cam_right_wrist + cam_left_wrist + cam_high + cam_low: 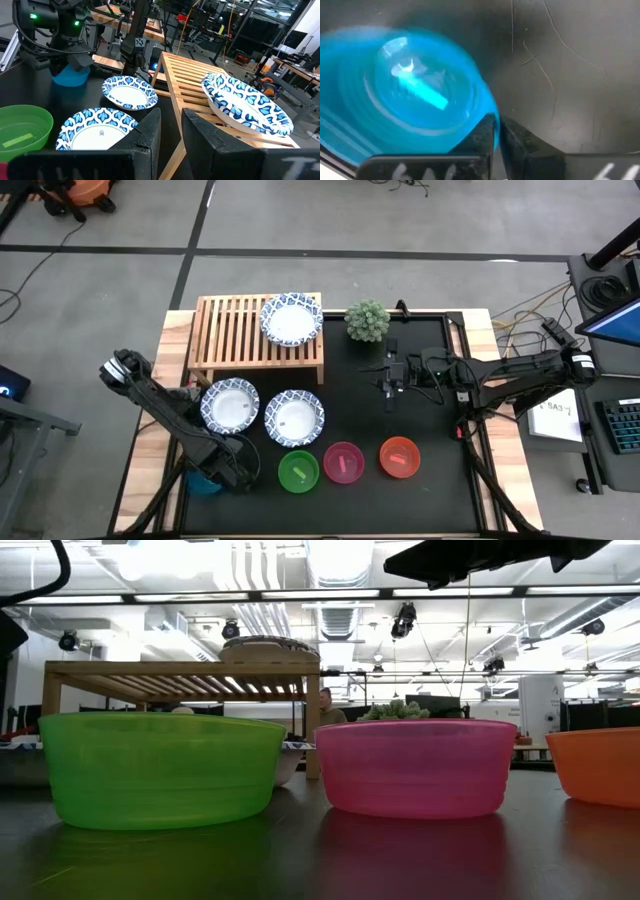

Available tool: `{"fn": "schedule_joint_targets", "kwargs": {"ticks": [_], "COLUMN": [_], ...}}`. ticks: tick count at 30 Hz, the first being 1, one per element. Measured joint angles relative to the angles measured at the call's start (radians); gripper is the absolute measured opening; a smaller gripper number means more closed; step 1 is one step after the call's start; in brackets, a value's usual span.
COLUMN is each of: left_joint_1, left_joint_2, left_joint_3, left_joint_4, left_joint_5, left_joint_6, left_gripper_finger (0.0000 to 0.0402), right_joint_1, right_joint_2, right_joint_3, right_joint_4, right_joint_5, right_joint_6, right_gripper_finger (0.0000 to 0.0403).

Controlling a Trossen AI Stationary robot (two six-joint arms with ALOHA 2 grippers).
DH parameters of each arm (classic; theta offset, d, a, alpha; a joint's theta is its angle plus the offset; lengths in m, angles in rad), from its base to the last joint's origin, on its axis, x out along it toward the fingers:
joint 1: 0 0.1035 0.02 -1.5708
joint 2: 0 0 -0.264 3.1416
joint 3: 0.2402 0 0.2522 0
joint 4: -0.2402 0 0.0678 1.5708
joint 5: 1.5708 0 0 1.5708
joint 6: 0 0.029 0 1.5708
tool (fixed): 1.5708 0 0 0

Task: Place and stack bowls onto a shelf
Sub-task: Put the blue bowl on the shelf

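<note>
My left gripper (218,476) (496,124) is at the mat's near left corner, shut on the teal bowl (201,484) (405,95) (70,76). Two white bowls with blue rims (230,404) (294,417) sit on the mat in front of the shelf (235,330). Another blue-rimmed bowl (291,318) (245,102) rests on the slats at the shelf's right end. Green (298,470), pink (343,463) and orange (399,457) bowls stand in a row near the front edge. My right gripper (392,385) (171,117) hovers open over the mat to the right of the shelf, holding nothing. My left gripper pinches the teal bowl's rim (492,117), with one finger (482,137) inside the bowl and the other finger (517,142) outside its wall. The fingers come from above, pointing down. Whether the bowl's base is on the mat or lifted, I cannot tell.
A small green potted plant (367,320) stands at the mat's far edge, right of the shelf. The shelf's left slats (225,325) are bare. The black mat (420,420) is bare between the right gripper and the orange bowl. Cables and a keyboard lie off the table's right side.
</note>
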Motion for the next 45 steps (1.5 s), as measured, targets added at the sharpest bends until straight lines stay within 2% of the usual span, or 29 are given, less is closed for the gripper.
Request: {"fn": "schedule_joint_targets", "kwargs": {"ticks": [4,7,11,13,17,26,30,35,38,45], "left_joint_1": [0.000,0.000,-0.001,-0.002,0.030,0.097,0.137,0.251,0.349,0.643], "left_joint_2": [0.000,0.000,-0.001,-0.001,0.001,0.001,0.000,-0.050,-0.073,-0.123], "left_joint_3": [0.018,0.064,0.189,0.274,0.436,0.740,0.822,0.822,0.808,0.781], "left_joint_4": [-0.007,-0.021,-0.029,-0.068,-0.215,-0.588,-0.782,-0.750,-0.771,-0.775], "left_joint_5": [0.002,0.050,0.163,0.165,0.040,-0.434,-0.630,-0.812,-0.894,-0.901], "left_joint_6": [0.019,0.093,0.355,0.462,0.651,1.039,1.098,1.234,1.274,1.471], "left_gripper_finger": [0.0002,0.0001,0.0000,0.0000,0.0000,0.0000,0.0000,0.0000,0.0000,0.0000], "right_joint_1": [0.000,0.000,0.000,0.000,0.000,0.000,0.000,0.000,0.000,-0.001], "right_joint_2": [0.000,0.000,0.000,0.000,0.001,0.001,0.001,0.001,0.001,0.000], "right_joint_3": [0.000,0.000,0.000,0.000,0.000,0.000,0.000,0.000,0.000,0.000], "right_joint_4": [-0.001,-0.001,-0.002,-0.002,-0.002,-0.002,-0.002,-0.001,-0.001,-0.001], "right_joint_5": [0.000,0.000,0.000,0.000,0.000,0.000,0.000,0.001,0.001,0.002], "right_joint_6": [0.000,-0.001,-0.005,-0.009,-0.008,0.001,0.000,-0.007,-0.010,-0.011], "right_gripper_finger": [0.0068,0.0068,0.0068,0.0068,0.0068,0.0068,0.0068,0.0068,0.0068,0.0068]}}
